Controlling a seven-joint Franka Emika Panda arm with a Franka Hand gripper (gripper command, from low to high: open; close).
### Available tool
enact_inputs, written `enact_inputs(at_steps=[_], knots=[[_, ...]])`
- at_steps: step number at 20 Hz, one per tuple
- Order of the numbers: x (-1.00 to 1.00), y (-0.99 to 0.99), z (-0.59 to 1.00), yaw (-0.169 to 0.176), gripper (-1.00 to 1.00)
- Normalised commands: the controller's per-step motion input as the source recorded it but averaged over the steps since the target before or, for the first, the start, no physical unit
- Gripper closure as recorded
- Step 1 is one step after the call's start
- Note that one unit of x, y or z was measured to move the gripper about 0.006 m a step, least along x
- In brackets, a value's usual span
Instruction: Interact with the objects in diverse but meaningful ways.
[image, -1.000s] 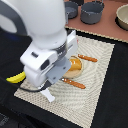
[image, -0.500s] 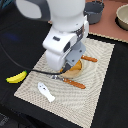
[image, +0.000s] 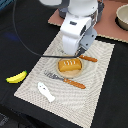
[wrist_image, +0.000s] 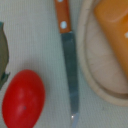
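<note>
On the round tan plate (image: 75, 73) sits a golden-orange bread loaf (image: 69, 65), seen again in the wrist view as the bread loaf (wrist_image: 114, 30). The yellow banana (image: 16, 77) lies on the dark table at the exterior view's left. A small white piece (image: 46, 92) rests on the placemat's near part. The red tomato (wrist_image: 22, 101) shows only in the wrist view, beside a knife blade (wrist_image: 70, 75); the arm hides it in the exterior view. My gripper (image: 81, 50) hangs just beyond the plate, over the knife, its fingers hidden by the white hand.
A wooden-handled knife (image: 88, 58) lies behind the plate and a fork (image: 65, 80) in front of it, both on the woven placemat (image: 95, 95). A beige bowl (image: 122, 16) stands on a brown board at the far right.
The arm has swung away from the near left toward the far right of the exterior view, uncovering the bread loaf, the plate and the fork.
</note>
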Motion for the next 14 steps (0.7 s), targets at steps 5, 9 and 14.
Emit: enact_inputs(at_steps=[5,9,14], knots=[[-0.28,0.75,0.00,-0.121,-1.00],[-0.50,0.50,-0.02,-0.075,-1.00],[-0.57,0.20,-0.09,-0.008,-1.00]])
